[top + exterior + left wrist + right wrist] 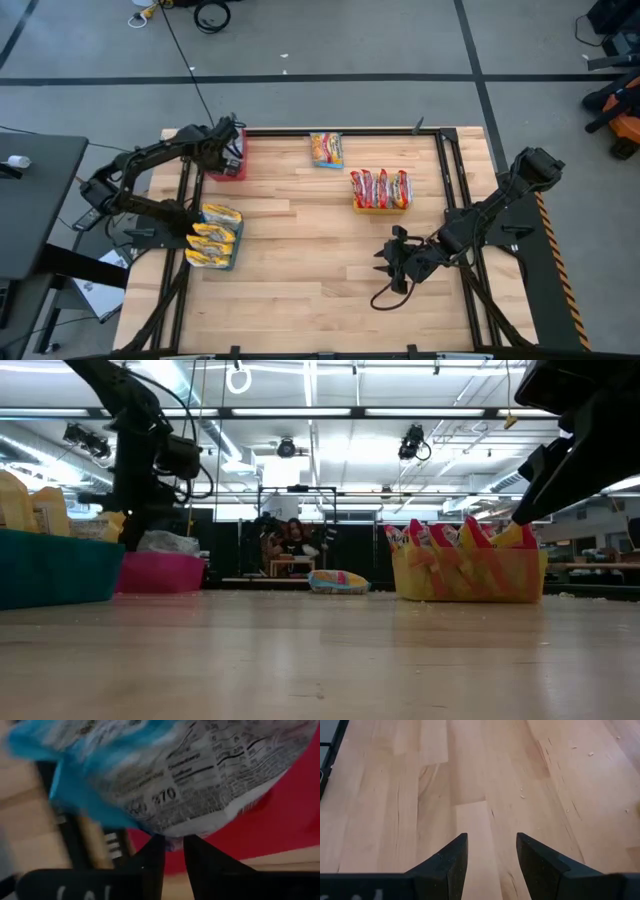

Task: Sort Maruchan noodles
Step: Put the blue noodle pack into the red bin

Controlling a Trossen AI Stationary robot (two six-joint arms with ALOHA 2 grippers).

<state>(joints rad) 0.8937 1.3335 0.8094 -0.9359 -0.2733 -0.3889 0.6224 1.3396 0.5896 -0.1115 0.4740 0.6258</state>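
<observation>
Hovering at the table's far left corner, the left gripper (170, 842) hangs over the red bin (232, 165), its fingers (150, 855) pinching the edge of a silver-blue packet (190, 775) whose printed back fills the left wrist view. Along the left edge, nearer the front, a blue bin (222, 262) holds several yellow-orange packets (214, 240) standing in a row. Near the middle of the far edge, one loose packet (327, 150) lies flat on the wood. Right of it, toward the far right corner, a yellow bin (380, 205) holds red packets (381, 187) standing upright side by side. Toward the right edge, the right gripper (491, 851) waits low over bare table (300, 290), its fingers spread and empty.
</observation>
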